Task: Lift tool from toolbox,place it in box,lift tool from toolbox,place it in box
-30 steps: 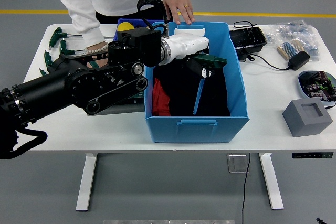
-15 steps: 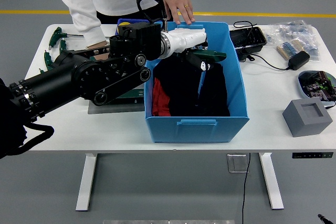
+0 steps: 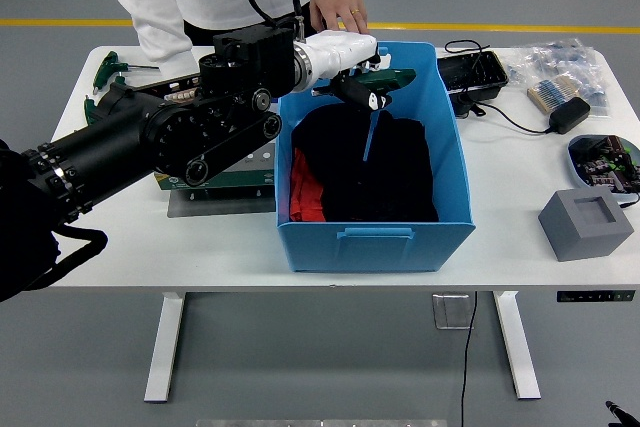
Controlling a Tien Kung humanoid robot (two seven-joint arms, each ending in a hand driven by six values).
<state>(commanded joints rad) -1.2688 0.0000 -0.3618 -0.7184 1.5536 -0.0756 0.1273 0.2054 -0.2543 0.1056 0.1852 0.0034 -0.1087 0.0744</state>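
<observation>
One arm is all you have in view, save for the tip of your right hand at the lower right corner: the left arm (image 3: 150,152) comes in from the lower left and stretches diagonally up over the desk (image 3: 120,247) to the far left corner of the blue box (image 3: 375,237). Its white robot hand (image 3: 345,65) sits above the box's far rim, fingers curled around the green handle of a tool (image 3: 378,87). You can see the tool's thin blue shaft hanging down from the handle into the box, over the black cloth (image 3: 370,167) that fills it; whether the tip touches the cloth cannot be told. A red patch (image 3: 303,192) shows at the cloth's left side.

Under your forearm, left of the box, lies the toolbox (image 3: 215,182), mostly hidden by the arm. More green-handled tools (image 3: 105,72) lie on the far left of the desk.

To your right, well apart from the box, are a grey block (image 3: 585,222), a round device (image 3: 605,159), a black adapter (image 3: 566,114) with its cable, a black tray (image 3: 472,74) and bagged parts (image 3: 560,67).

Beyond the box a person stands at the far side, one hand (image 3: 338,17) resting on the box's far rim just beside your robot hand, the other arm's sleeve (image 3: 155,27) reaching down behind your arm.
</observation>
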